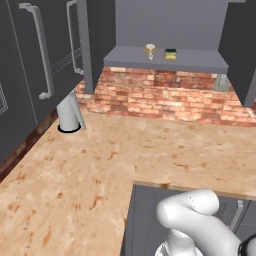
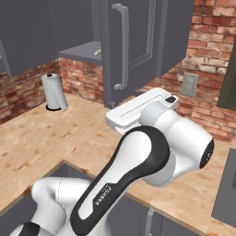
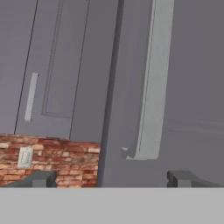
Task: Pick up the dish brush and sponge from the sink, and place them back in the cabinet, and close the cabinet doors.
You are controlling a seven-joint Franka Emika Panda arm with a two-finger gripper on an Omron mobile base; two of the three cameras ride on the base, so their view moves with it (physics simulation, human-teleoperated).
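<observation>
Two items, the brush and sponge, are sitting side by side on the cabinet shelf, doors hanging open. The gripper, jaws spread wide and empty, is facing one door's handle up close.

Left base view: looks forward and down across the counter toward the open cabinet, upper centre.
Right base view: same counter from the other side, sharing the paper towel roll.
Hand view: very near a door handle.
</observation>
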